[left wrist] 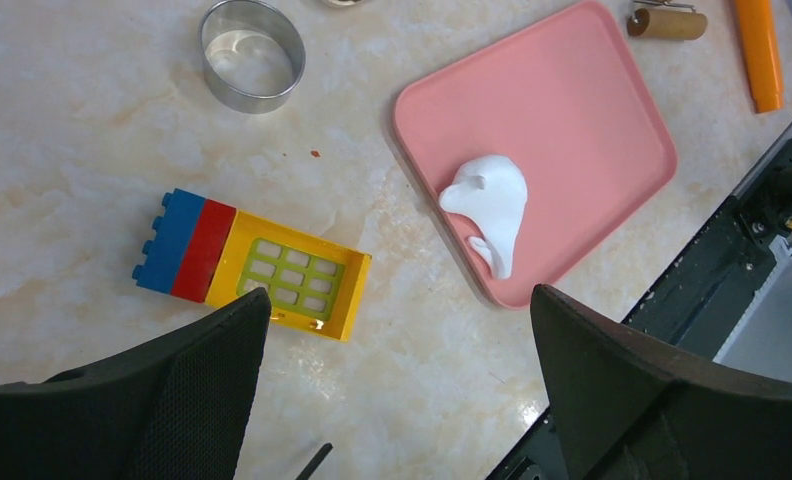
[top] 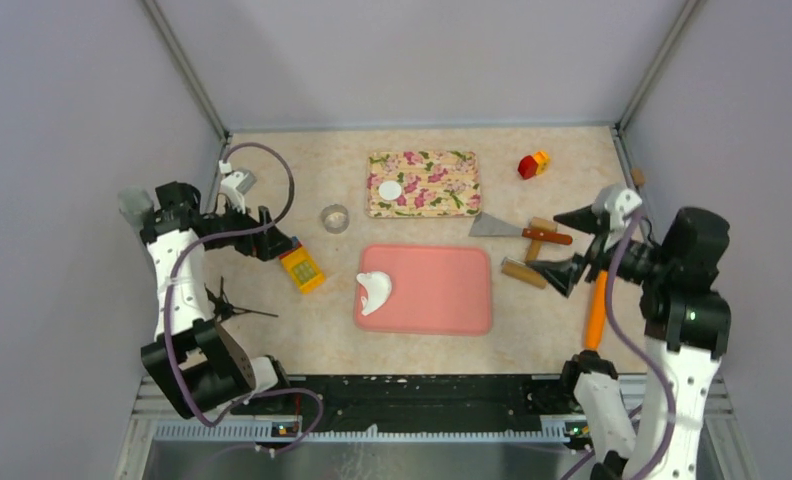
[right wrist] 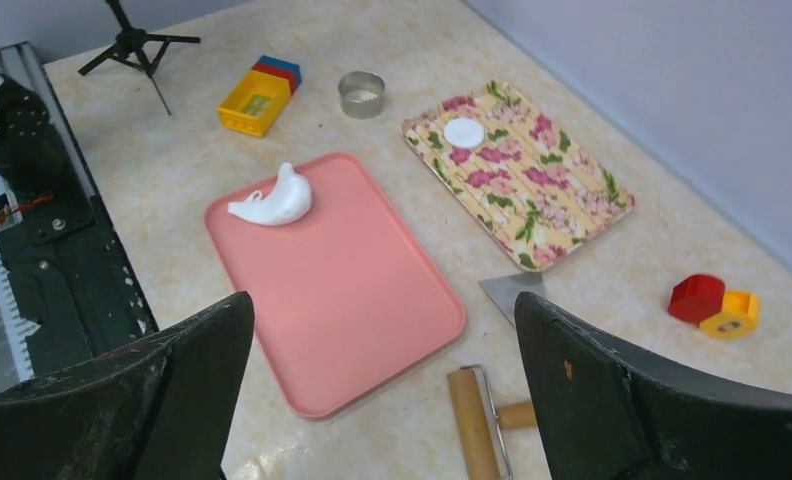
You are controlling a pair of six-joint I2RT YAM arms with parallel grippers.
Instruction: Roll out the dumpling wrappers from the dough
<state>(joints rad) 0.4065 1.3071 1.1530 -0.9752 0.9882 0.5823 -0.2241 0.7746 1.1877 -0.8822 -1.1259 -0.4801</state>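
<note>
The left claw [left wrist: 400,300] is released, its fingers spread wide with nothing between them. It hangs over the left part of the surface [top: 312,335], above a yellow block [left wrist: 287,285] with red and blue ends. The right claw [right wrist: 382,300] is also released and empty, its jaws far apart. It hovers near the right edge, beside the roller [top: 532,262].

The dough [top: 375,290] is a plump, irregular white piece. It lies at the left edge of the pink mat [top: 442,300], with a thin tail reaching the mat's rim. The mat sits mid-surface, nearer the near edge.

One wrapper [top: 390,189], a neat round white disc, lies on the left part of the floral tray [top: 442,185], which is toward the far edge. The metal ring [top: 334,217] stands just left of the tray, apart from it.

A scraper [top: 502,226] lies between the tray and the roller. An orange stick [top: 596,312] lies by the right edge. A small red and yellow piece [top: 533,164] sits toward the far right corner.
</note>
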